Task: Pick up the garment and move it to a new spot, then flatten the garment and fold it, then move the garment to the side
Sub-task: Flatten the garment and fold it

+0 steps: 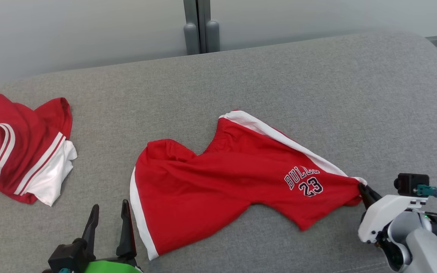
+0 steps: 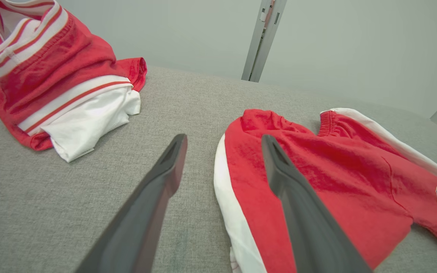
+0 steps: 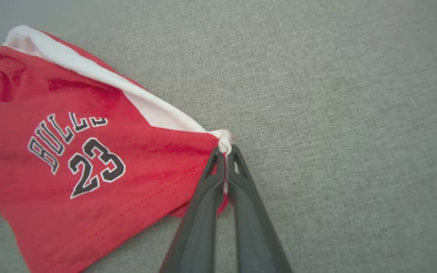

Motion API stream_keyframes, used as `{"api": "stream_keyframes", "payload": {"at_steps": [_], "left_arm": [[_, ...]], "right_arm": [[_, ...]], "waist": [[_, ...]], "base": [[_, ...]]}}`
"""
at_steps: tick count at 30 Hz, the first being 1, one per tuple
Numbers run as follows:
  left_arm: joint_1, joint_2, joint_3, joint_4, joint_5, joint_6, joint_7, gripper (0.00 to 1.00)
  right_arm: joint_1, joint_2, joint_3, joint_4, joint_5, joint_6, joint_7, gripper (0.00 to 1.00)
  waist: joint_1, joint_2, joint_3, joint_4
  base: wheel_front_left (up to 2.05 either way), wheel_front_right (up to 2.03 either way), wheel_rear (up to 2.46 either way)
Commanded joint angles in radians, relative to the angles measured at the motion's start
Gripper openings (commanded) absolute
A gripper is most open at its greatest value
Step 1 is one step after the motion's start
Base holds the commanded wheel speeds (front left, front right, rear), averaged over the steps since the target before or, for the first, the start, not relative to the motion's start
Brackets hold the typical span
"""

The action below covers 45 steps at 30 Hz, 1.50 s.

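Jaws of the right gripper (image 3: 225,151) clamp a bunched corner of the red shorts (image 1: 222,182), which lie rumpled on the grey bench (image 1: 279,76) with "BULLS" partly creased away, while the left gripper (image 1: 110,204) holds its jaws spread beside the opposite hem and another red garment (image 1: 17,151) is cut off at the head view's left edge.

1. Your garment (image 1: 222,182) was soft red cloth, matt, with a white cloth band and flat printed lettering.
2. The padded surface (image 1: 279,76) under it was grey woven fabric — coarse and matt.
3. Your left gripper (image 1: 110,204) had fingers (image 2: 156,189) of dark, smooth plastic with a dull sheen; the right gripper (image 3: 225,151) matched.
4. Its housing (image 1: 379,212) was white plastic — faintly glossy.
5. The other garment (image 1: 17,151) was red and white cloth too.
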Motion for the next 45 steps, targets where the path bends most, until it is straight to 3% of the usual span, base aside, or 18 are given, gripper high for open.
{"api": "stream_keyframes", "payload": {"at_steps": [1, 4, 5, 6, 14, 20, 30, 37, 45], "left_arm": [[-0.016, 0.003, 0.003, -0.003, -0.011, 0.001, 0.000, 1.00], [-0.013, 0.003, 0.008, -0.004, -0.010, 0.002, 0.000, 1.00], [-0.012, 0.003, 0.009, -0.003, -0.010, 0.002, 0.000, 1.00], [-0.012, 0.003, 0.009, -0.003, -0.010, 0.003, 0.000, 1.00], [-0.014, 0.003, -0.005, -0.006, -0.019, 0.006, 0.000, 1.00], [0.007, 0.003, 0.012, -0.025, -0.021, 0.009, 0.000, 1.00], [0.031, 0.003, 0.034, -0.031, -0.003, -0.007, 0.000, 1.00], [0.054, 0.003, 0.041, -0.026, -0.003, -0.025, 0.000, 1.00], [0.058, 0.003, 0.055, -0.023, -0.003, -0.029, 0.000, 1.00]], "right_arm": [[0.018, -0.026, -0.001, -0.012, 0.005, -0.001, -0.008, 0.00], [0.017, -0.068, -0.006, -0.020, -0.024, -0.001, -0.019, 0.00], [0.014, -0.080, -0.001, -0.022, -0.042, -0.001, -0.022, 0.44], [0.012, -0.089, 0.004, -0.023, -0.055, -0.001, -0.023, 1.00], [0.058, -0.111, -0.057, -0.061, -0.143, -0.001, -0.105, 1.00], [0.171, -0.046, -0.199, -0.193, -0.247, -0.001, -0.287, 1.00], [0.386, 0.121, -0.335, -0.535, -0.361, -0.001, -0.312, 1.00], [0.470, 0.151, -0.340, -0.568, -0.348, -0.001, -0.312, 1.00], [0.460, 0.153, -0.289, -0.564, -0.314, -0.001, -0.312, 1.00]], "waist": [[0.0000, 0.0000, 0.002, 0.000], [0.0000, 0.0000, 0.005, -0.006], [0.0000, 0.0000, 0.005, -0.009], [0.0000, 0.0000, 0.006, -0.011], [0.0000, 0.0000, -0.001, -0.018], [0.0000, 0.0000, -0.013, -0.022], [0.0000, 0.0000, -0.041, -0.014], [0.0000, 0.0000, -0.067, -0.002], [0.0000, 0.0000, -0.075, 0.000]], "base": [[0.00, 0.00, 0.00], [0.00, 0.00, 0.00], [0.00, 0.00, 0.00], [0.00, 0.00, 0.00], [0.00, 0.00, 0.00], [0.00, 0.00, 0.00], [0.00, 0.00, 0.00], [0.00, 0.00, 0.00], [0.00, 0.00, 0.00]]}}
